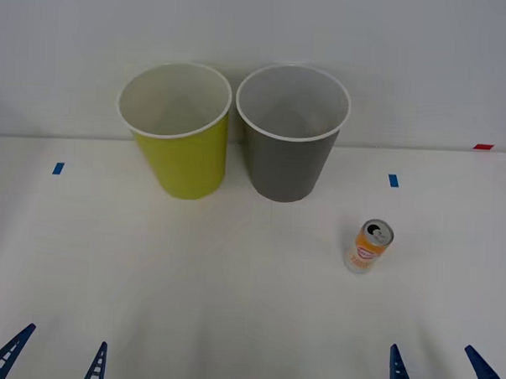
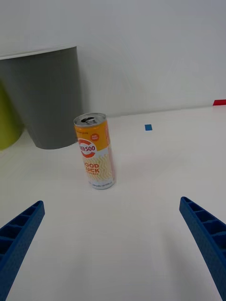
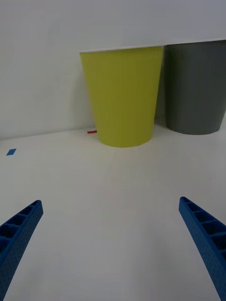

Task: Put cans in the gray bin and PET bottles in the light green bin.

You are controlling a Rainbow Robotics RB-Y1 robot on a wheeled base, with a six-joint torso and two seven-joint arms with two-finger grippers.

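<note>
Front: can (image 1: 369,245) upright on bench (image 1: 231,306), fwd-right of gray bin (image 1: 290,132), apart from it; light green bin (image 1: 177,129) just left of gray. L gripper (image 1: 51,361) & R gripper (image 1: 451,373) low at near edge, jaws apart, empty.
R wrist: can (image 2: 94,151) ahead btw spread jaws, untouched.
L wrist: both bins ahead, jaws apart.

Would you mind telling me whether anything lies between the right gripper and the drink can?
Nothing does: in the right wrist view, only bare white table stretches from the open right gripper to the upright orange drink can.
</note>
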